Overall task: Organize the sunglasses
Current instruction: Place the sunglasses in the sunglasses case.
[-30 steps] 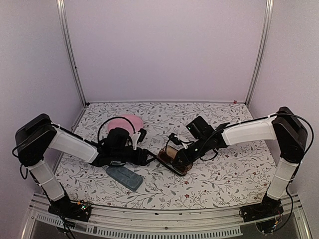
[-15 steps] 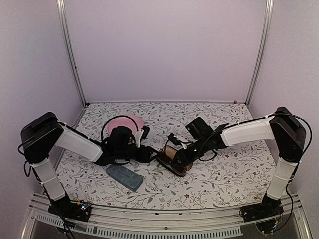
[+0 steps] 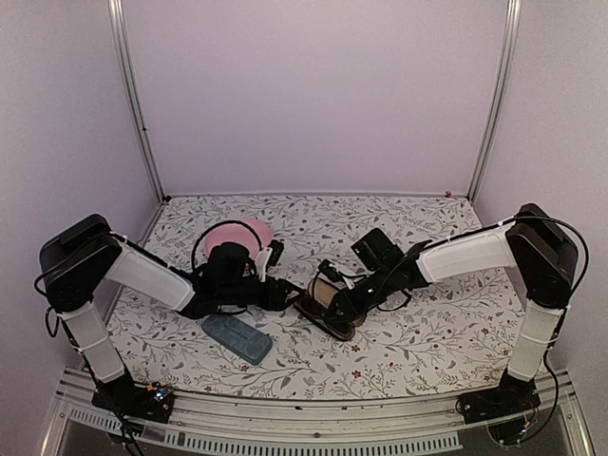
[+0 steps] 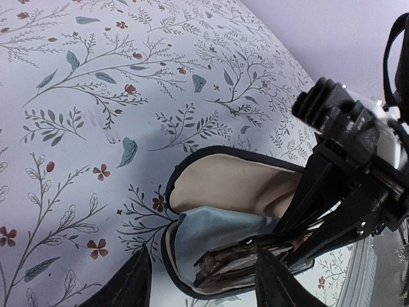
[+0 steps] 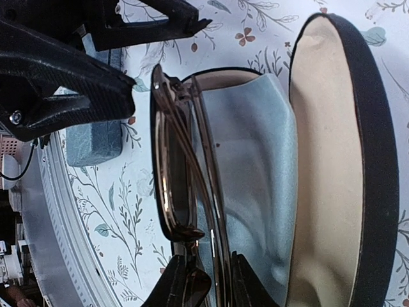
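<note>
Right gripper [image 5: 211, 284], jaws clamped on the reddish-brown sunglasses [image 5: 174, 185], holds them at the mouth of the open black case [image 5: 329, 160], mid-scene on the tabletop [image 3: 437, 332]. Left gripper [image 4: 201, 259], jaws apart, straddles the case's left end. Risk: the unclamped case slides and the frame catches its rim.

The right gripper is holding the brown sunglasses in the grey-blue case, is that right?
No. The right gripper holds the sunglasses in the open black case, not the grey-blue case, which lies apart; the right wrist view shows it.

High rear overview; both wrist cameras close on open case [image 4: 223, 185].
</note>
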Controlling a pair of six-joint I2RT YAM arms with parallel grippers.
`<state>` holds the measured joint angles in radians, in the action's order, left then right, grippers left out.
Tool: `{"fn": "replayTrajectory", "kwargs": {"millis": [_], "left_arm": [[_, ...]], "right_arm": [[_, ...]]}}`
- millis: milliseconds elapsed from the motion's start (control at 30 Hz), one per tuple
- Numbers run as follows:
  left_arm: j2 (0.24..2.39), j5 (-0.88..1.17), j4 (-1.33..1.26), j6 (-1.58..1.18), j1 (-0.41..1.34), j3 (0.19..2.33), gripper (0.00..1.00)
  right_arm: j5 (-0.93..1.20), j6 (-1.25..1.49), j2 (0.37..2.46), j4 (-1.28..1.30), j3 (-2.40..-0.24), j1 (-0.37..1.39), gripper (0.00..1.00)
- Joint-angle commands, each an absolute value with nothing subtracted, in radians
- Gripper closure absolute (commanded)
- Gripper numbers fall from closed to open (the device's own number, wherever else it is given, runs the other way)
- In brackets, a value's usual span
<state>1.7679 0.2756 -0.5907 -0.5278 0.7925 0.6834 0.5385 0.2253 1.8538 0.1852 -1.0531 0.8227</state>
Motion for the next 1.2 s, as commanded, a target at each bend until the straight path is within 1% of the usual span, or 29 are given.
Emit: {"fn": "replayTrajectory", "kwargs": {"millis": [0, 133, 400, 733, 1167], "left_arm": [[1.787, 0.249, -0.606, -0.518, 0.814, 0.675, 0.44], [1.793, 0.24, -0.609, -0.511, 0.822, 0.676, 0.44], [1.811, 0.21, -0.57, -0.497, 0.835, 0.694, 0.47], [1.842, 0.197, -0.544, -0.483, 0.845, 0.728, 0.51], [1.87, 0.181, -0.501, -0.46, 0.853, 0.752, 0.52]], "right_arm": [[0.548, 0.238, 1.881, 0.167, -1.058, 0.846, 0.75], [0.531, 0.239, 1.895, 0.172, -1.069, 0.861, 0.72], [0.491, 0.236, 1.914, 0.194, -1.086, 0.887, 0.67], [0.446, 0.221, 1.897, 0.232, -1.104, 0.891, 0.56], [0.395, 0.206, 1.87, 0.276, -1.127, 0.891, 0.49]]}}
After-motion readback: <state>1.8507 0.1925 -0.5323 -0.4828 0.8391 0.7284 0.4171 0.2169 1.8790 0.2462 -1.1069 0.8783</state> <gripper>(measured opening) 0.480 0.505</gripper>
